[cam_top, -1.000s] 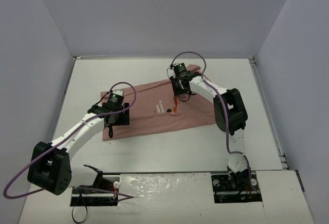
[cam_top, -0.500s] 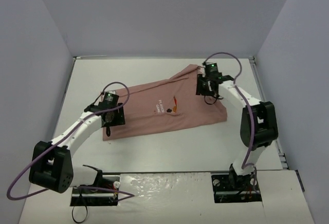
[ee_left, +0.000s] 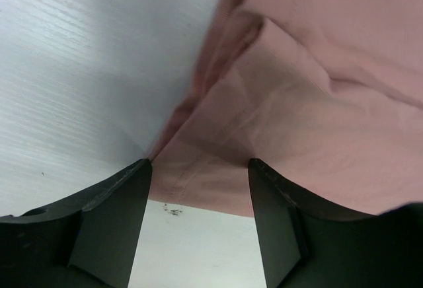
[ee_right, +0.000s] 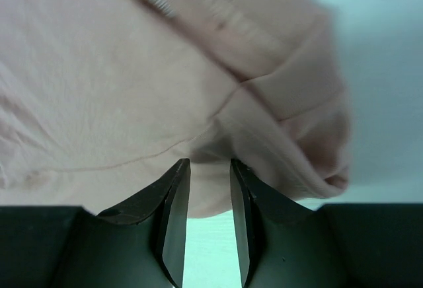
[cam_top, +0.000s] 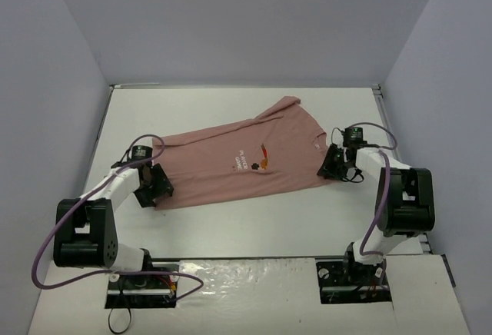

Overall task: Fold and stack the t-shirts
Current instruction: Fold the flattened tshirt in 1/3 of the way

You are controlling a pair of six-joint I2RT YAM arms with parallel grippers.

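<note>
On the table, top view: t-shirt spread flat mid-table, collar end to the right. Left claw sits at the near-left hem corner and right claw at the near-right sleeve. Bare table borders the cloth all round, with walls left, right and far.

Left wrist view: left claw wide open, gripping nothing, hem corner between its tips.

Right wrist view: right claw narrowly open, nothing clamped, tips at the rumpled sleeve edge.
</note>
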